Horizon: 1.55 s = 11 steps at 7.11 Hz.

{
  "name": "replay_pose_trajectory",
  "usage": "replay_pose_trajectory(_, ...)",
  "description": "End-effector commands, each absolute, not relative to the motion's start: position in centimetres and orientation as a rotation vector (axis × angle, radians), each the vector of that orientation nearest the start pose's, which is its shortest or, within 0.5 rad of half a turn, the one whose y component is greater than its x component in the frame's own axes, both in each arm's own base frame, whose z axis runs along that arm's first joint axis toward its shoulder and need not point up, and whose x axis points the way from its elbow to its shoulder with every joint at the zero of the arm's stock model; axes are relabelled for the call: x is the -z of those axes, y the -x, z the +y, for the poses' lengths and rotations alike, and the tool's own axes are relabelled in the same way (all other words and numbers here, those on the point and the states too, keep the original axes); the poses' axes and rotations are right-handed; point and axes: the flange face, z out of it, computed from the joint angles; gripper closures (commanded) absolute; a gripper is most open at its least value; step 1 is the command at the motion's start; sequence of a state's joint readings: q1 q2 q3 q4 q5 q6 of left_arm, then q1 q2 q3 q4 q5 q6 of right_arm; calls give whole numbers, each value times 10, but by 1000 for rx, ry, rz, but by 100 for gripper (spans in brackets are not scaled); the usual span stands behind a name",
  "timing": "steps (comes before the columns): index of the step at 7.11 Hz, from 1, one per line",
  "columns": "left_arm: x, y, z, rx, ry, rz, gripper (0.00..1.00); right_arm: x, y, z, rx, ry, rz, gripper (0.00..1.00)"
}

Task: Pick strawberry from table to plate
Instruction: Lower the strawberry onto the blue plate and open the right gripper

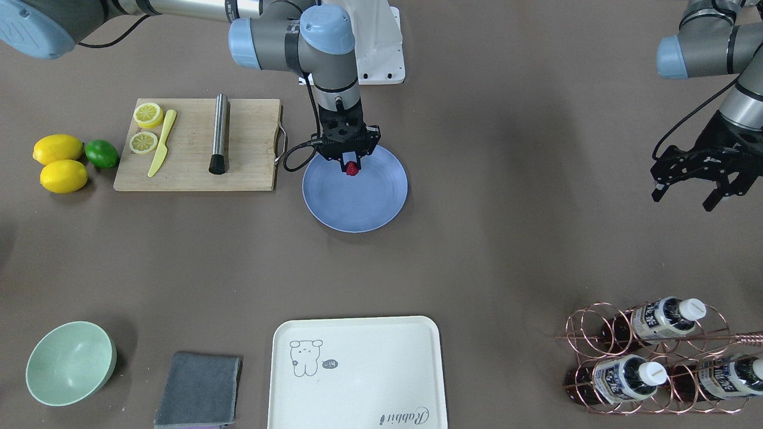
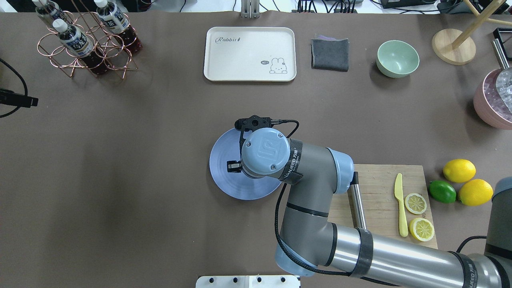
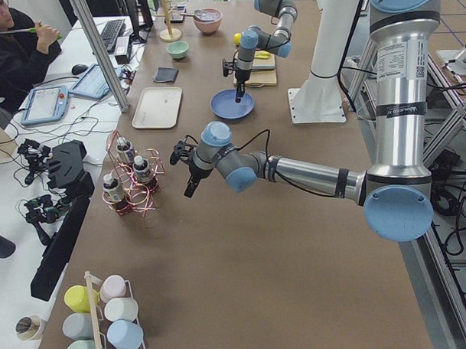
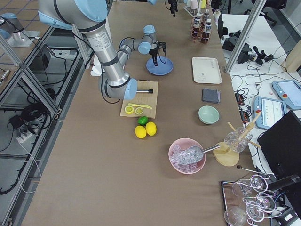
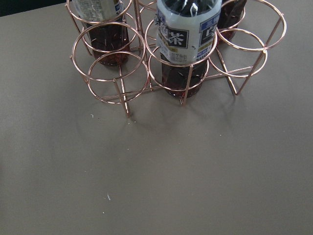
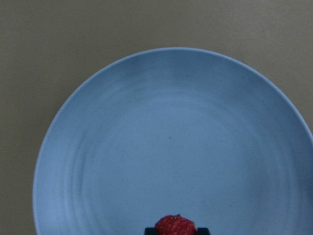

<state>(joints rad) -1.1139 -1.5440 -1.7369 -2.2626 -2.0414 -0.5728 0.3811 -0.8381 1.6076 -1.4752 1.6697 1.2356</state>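
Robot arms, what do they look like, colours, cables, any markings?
The right arm and left arm are grey tubes with silver sections and pale-blue joint caps. The right's black band bears white lettering. The right gripper and left gripper are black, fed by black cables.

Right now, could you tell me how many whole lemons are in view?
2. The first lemon lies beside the lime; the second lemon next to both, off the cutting board's end. None seems hidden.

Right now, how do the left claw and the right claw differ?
The right claw is shut on the strawberry; the left claw is open and holds nothing. The right claw hangs over the blue plate; the left claw hangs over bare table. Both are black.
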Motion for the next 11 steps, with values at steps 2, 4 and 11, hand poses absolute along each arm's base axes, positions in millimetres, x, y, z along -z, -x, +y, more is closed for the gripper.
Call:
replay_pose_trajectory(2, -523, -148, -501, -89, -486, 783, 2, -207, 625, -394, -13, -229, -841, 100)
replay_pose_trajectory(4, -523, -148, -501, -88, -486, 781, 2, -198, 631, -397, -27, -226, -848, 1)
replay_pose_trajectory(11, -542, -137, -493, -67, -455, 766, 2, -216, 341, -498, -54, -130, -852, 0)
